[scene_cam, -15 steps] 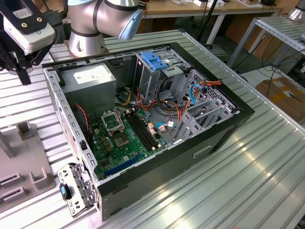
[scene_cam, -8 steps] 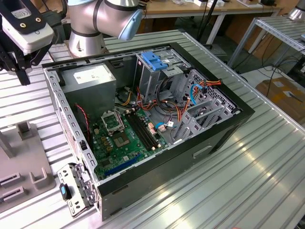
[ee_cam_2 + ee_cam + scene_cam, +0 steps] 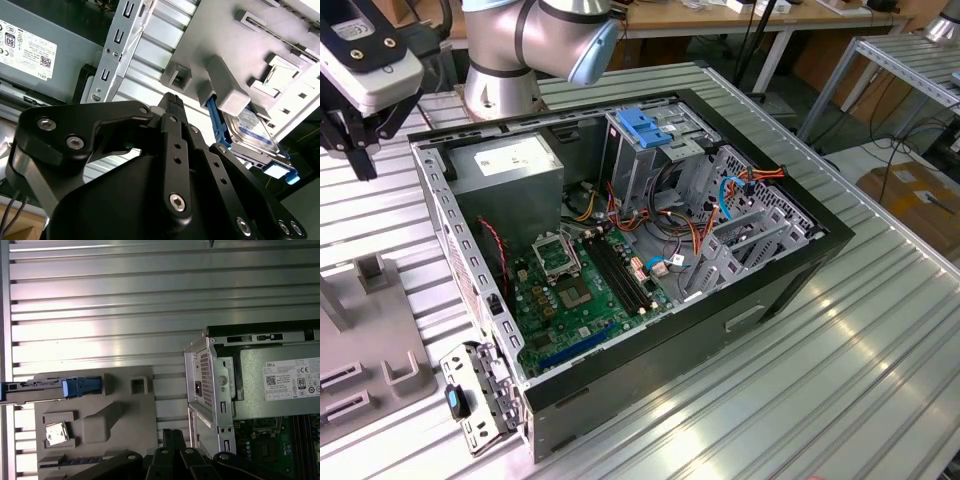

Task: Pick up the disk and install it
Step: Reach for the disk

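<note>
Jaws closed on nothing, near the grey holder [image 3: 210, 40] — the disk [image 3: 250, 131] (blue-framed) stands in it.

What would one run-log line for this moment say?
stage: disk not yet picked | end effector: shut, empty, near grey fixture | disk: on edge in fixture | computer case: open, disk not installed

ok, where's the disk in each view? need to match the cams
Second wrist view: the disk stands on edge against the grey fixture, blue carrier frame along its side.
First wrist view: the disk is seen edge-on at the fixture's corner, away from the computer case.
Exterior view: the fixture lies at the exterior view's left, beside the case.
Shared landmark: the white-labelled power supply.
</note>
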`<state>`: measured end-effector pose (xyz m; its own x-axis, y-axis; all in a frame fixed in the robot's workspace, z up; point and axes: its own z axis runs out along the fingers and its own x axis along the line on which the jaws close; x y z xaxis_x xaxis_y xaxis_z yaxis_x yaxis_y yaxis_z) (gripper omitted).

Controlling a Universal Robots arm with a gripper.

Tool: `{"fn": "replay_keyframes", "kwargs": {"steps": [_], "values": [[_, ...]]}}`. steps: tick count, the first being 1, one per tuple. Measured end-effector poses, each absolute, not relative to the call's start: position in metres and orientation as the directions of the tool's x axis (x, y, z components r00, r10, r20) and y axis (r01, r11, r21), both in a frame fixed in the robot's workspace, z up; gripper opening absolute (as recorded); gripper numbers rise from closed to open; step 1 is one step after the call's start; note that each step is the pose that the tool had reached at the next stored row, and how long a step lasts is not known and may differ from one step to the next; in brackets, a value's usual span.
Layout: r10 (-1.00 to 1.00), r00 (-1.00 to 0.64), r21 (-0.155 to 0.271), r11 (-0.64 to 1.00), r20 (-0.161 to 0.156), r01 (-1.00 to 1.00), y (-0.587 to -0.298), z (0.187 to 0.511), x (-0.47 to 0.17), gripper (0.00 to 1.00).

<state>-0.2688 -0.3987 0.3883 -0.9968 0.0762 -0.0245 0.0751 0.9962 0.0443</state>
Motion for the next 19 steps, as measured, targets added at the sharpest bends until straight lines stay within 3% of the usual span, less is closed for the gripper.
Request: {"fn": "replay_keyframes", "kwargs": {"steps": [19], "values": [[0.076, -0.997, 0.044, 0.996, -0.024, 0.075, -0.399, 0.387, -0.293, 0.11]]}}
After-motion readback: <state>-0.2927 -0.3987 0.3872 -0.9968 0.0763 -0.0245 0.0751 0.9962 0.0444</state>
